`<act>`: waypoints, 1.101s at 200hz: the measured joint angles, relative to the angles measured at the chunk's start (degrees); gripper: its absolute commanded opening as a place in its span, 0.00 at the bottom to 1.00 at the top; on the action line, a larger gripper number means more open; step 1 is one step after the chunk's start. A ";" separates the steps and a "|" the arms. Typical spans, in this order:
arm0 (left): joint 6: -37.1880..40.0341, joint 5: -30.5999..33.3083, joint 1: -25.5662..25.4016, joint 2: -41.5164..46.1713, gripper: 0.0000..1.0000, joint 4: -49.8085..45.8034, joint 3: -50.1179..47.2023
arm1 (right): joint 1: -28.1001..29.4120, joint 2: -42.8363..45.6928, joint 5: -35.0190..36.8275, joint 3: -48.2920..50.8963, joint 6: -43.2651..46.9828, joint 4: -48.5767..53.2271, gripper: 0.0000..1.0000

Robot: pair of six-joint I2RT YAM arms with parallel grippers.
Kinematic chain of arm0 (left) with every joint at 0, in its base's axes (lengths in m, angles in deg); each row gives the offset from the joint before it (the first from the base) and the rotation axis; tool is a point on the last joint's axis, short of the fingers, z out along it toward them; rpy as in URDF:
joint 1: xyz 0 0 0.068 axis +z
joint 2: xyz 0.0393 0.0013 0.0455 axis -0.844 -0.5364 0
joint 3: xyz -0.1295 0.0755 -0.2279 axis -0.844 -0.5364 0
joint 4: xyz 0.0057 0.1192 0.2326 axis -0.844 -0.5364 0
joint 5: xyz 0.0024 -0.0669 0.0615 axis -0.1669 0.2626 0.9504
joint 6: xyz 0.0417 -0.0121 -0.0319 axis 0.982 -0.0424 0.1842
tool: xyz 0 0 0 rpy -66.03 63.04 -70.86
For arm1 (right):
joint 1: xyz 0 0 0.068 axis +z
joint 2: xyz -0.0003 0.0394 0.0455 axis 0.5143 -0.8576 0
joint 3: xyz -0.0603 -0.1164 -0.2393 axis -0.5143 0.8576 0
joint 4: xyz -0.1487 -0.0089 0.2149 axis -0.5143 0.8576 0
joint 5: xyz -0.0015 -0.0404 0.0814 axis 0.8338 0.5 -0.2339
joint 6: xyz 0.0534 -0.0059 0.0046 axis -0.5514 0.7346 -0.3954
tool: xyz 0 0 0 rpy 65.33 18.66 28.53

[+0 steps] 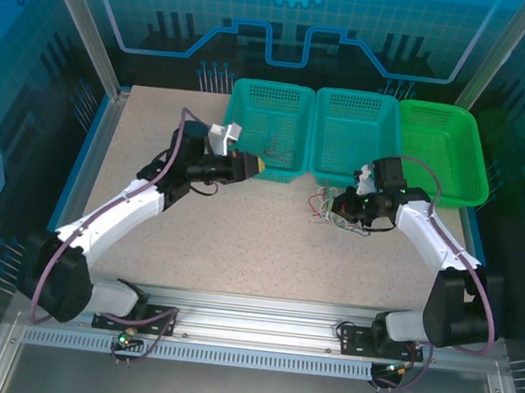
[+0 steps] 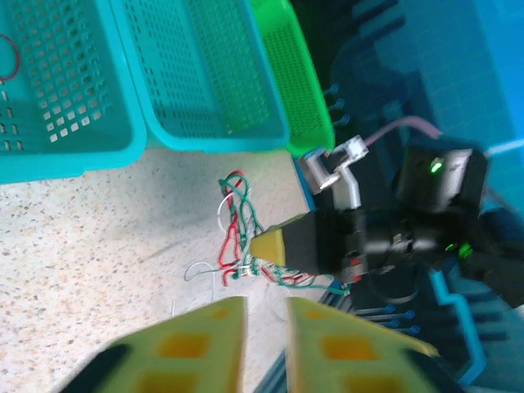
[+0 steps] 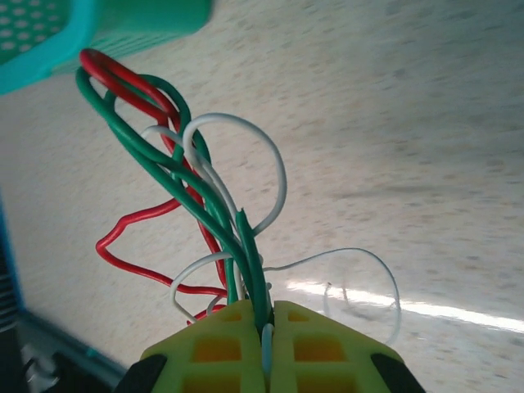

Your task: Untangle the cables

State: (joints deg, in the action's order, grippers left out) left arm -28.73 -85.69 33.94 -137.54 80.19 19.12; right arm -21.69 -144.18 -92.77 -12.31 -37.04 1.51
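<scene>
Right gripper (image 3: 267, 315) is clamped tight on the cables (image 3: 250, 262). Left gripper (image 2: 266, 304) stands slightly apart, holding nothing.

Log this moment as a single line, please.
right gripper: shut on cables | left gripper: open, empty | cables: tangled, in front of middle basket

With fingers apart, left end effector (image 2: 266, 307) faces right end effector (image 2: 274, 244) at the cables (image 2: 233, 221).
</scene>
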 measured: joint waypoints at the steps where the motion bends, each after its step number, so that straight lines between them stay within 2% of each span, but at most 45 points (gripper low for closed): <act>1: 0.15 0.02 -0.15 -0.22 0.43 -0.07 0.09 | 0.13 0.00 -0.46 0.00 0.07 -0.20 0.00; 23: 1.44 -0.55 -5.51 -6.71 0.58 -2.21 3.45 | 1.84 -0.02 -6.84 0.00 0.22 -3.58 0.00; 45: 1.90 -0.35 -9.44 -11.43 0.60 -2.64 4.44 | 3.98 -0.24 -11.45 -0.15 0.22 -5.84 0.00; 52: 1.86 -0.15 -9.97 -12.26 0.55 -2.73 4.44 | 4.55 -0.35 -12.57 -0.24 0.17 -6.36 0.00; 60: 1.53 0.39 -10.14 -13.00 0.44 -2.69 4.44 | 5.11 -0.50 -13.64 -0.33 0.15 -7.04 0.00; 64: 1.88 0.76 -10.14 -13.27 0.35 -2.58 4.44 | 5.42 -0.59 -14.25 -0.37 0.15 -7.37 0.00; 76: 1.46 1.57 -10.01 -13.73 0.01 -2.51 4.46 | 6.01 -0.68 -15.32 -0.46 0.11 -8.11 0.00; 99: 1.99 2.73 -9.81 -13.84 0.00 -2.75 4.76 | 6.45 -0.68 -14.80 -0.48 -0.26 -8.39 0.00; 129: 1.42 4.37 -9.07 -12.37 0.00 -2.99 3.96 | 5.33 -0.55 -10.51 -0.35 -0.92 -7.34 0.00; 161: -0.13 4.04 -8.46 -8.37 0.00 -1.29 0.17 | 4.39 1.99 -11.04 1.57 -0.90 -8.55 0.00; 172: -0.24 3.67 -8.55 -8.24 0.00 -0.79 0.17 | 5.60 2.03 -10.27 1.55 0.07 -8.72 0.04; 181: -0.24 3.67 -8.70 -8.28 0.00 -0.83 0.17 | 7.15 1.38 -8.96 1.20 1.14 -8.31 0.10; 204: -0.31 4.31 -9.62 -8.90 0.00 -1.51 0.17 | 10.47 -1.51 -5.60 0.09 3.32 -5.70 0.40; 220: -0.85 4.46 -10.29 -9.77 0.00 -0.76 0.17 | 10.58 -1.49 -3.58 0.17 4.13 -3.91 0.44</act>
State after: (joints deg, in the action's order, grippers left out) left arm -29.58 -81.24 23.65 -147.31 79.43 19.29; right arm -11.12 -145.67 -96.35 -12.14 -32.90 -2.40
